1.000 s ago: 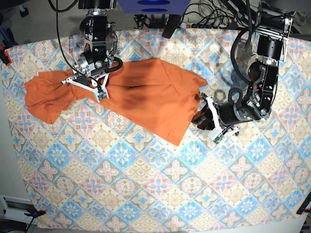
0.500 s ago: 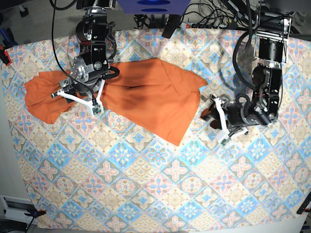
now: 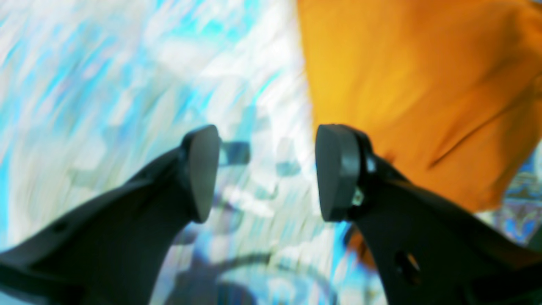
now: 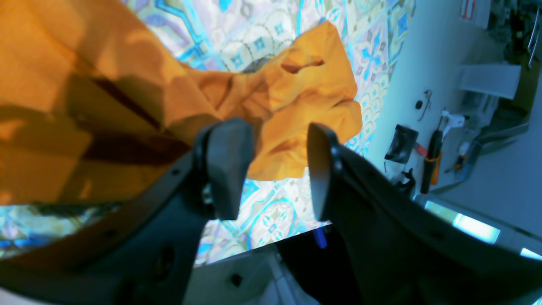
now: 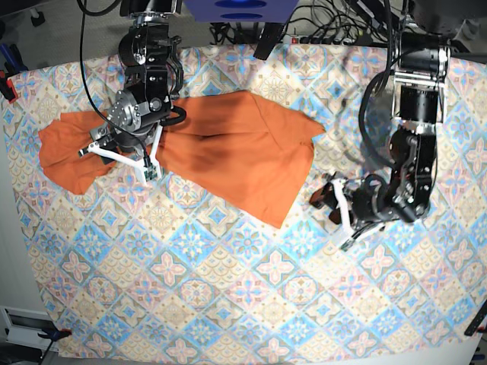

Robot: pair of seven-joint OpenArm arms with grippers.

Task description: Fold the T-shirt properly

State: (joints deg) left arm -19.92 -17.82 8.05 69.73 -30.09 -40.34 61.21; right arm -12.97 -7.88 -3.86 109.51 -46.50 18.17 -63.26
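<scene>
The orange T-shirt (image 5: pixel 228 152) lies spread across the back left of the patterned cloth, its left end bunched (image 5: pixel 65 156) and a corner pointing toward the front (image 5: pixel 275 219). My right gripper (image 5: pixel 114 161) hovers over that bunched left part. In the right wrist view it (image 4: pixel 275 169) is open, and crumpled T-shirt (image 4: pixel 296 97) shows through the gap. My left gripper (image 5: pixel 333 217) is off the shirt, to the front right of its right edge. The left wrist view, which is blurred, shows it (image 3: pixel 266 173) open over bare cloth, with the T-shirt (image 3: pixel 402 84) at upper right.
The blue-pink-cream tiled cloth (image 5: pixel 228 304) covers the whole table. Cables and a power strip (image 5: pixel 327 38) run along the back edge. The table's left edge (image 5: pixel 15 228) drops to the floor, where tools (image 4: pixel 432 161) lie.
My left gripper has opened and pulled away from the shirt's right edge, toward the front. My right gripper has opened and shifted slightly left over the bunched part.
</scene>
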